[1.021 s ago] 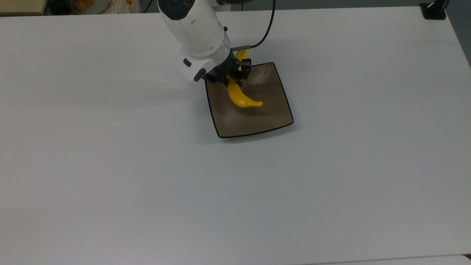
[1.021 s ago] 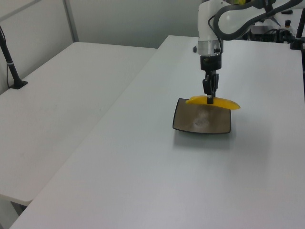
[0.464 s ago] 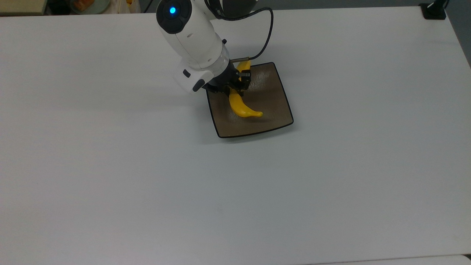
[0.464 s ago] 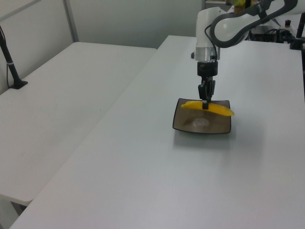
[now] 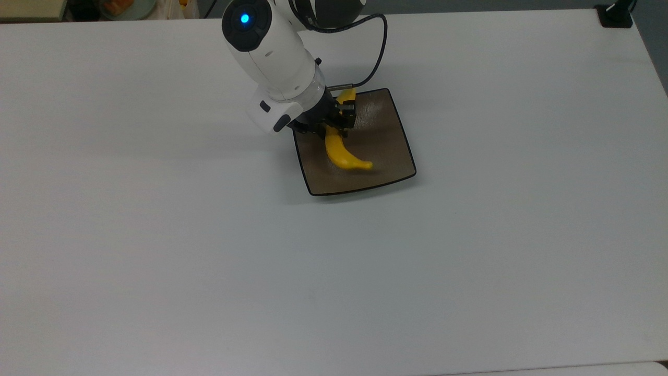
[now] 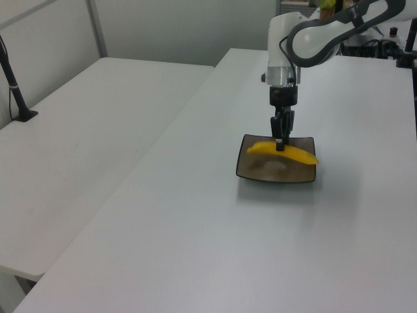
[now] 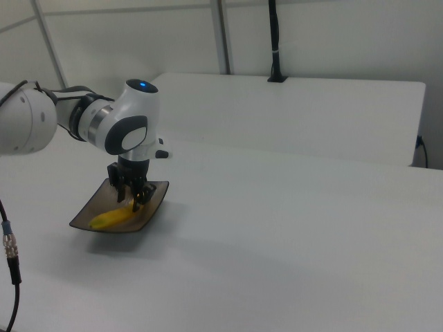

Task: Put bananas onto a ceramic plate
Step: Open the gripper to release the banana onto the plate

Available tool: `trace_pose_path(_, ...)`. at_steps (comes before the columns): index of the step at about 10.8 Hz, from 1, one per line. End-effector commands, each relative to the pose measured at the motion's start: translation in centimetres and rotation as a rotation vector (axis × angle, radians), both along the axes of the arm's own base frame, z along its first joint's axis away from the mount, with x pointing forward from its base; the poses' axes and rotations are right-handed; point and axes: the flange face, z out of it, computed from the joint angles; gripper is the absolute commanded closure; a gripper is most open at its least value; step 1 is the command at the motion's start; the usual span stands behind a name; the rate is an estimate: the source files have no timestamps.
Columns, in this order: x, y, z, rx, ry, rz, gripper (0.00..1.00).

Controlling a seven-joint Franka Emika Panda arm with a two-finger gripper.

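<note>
The bananas (image 5: 342, 152) are one glossy yellow curved fruit lying low across the ceramic plate (image 5: 389, 133), a square grey-brown dish with a dark rim. My gripper (image 5: 337, 123) points straight down over the plate's back half and is opening at the banana's middle. In the left view the banana (image 6: 292, 153) spans the plate (image 6: 273, 173) from side to side under the gripper (image 6: 280, 145). The right view has the banana (image 7: 111, 218) on or just above the plate (image 7: 156, 193), below the gripper (image 7: 136, 200). Whether fruit and plate touch, I cannot tell.
The white table (image 5: 209, 250) stretches wide around the plate. A black cable (image 5: 380, 47) loops off the wrist. A black mount (image 5: 616, 14) sits at the top view's far right corner. A second white table (image 6: 85, 143) with a black post (image 6: 14, 85) lies at the left view's left.
The gripper has come down with the banana, which went from hanging above the plate's back edge to lying low over the plate's middle. The plate has not moved.
</note>
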Motion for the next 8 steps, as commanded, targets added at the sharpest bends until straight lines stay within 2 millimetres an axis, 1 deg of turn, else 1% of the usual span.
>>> trace_pose_path(1,-0.3,0.1,0.2,0.015,-0.013,-0.006,0.04)
trace_pose_path(2,-0.3,0.3,0.8,0.011,-0.016,-0.016,0.0)
trace_pose_path(3,-0.3,0.5,1.9,-0.004,-0.018,-0.058,0.0)
trace_pose_path(4,-0.4,0.5,4.5,-0.022,-0.04,-0.108,0.0)
trace_pose_path(5,-1.3,0.6,7.6,-0.048,-0.046,-0.116,0.0)
trace_pose_path(6,-2.4,-0.3,11.2,-0.096,-0.068,-0.11,0.0)
trace_pose_path(7,-3.8,-0.4,14.6,-0.135,-0.068,-0.086,0.0)
trace_pose_path(8,-4.9,-1.8,18.2,-0.163,-0.06,-0.092,0.0)
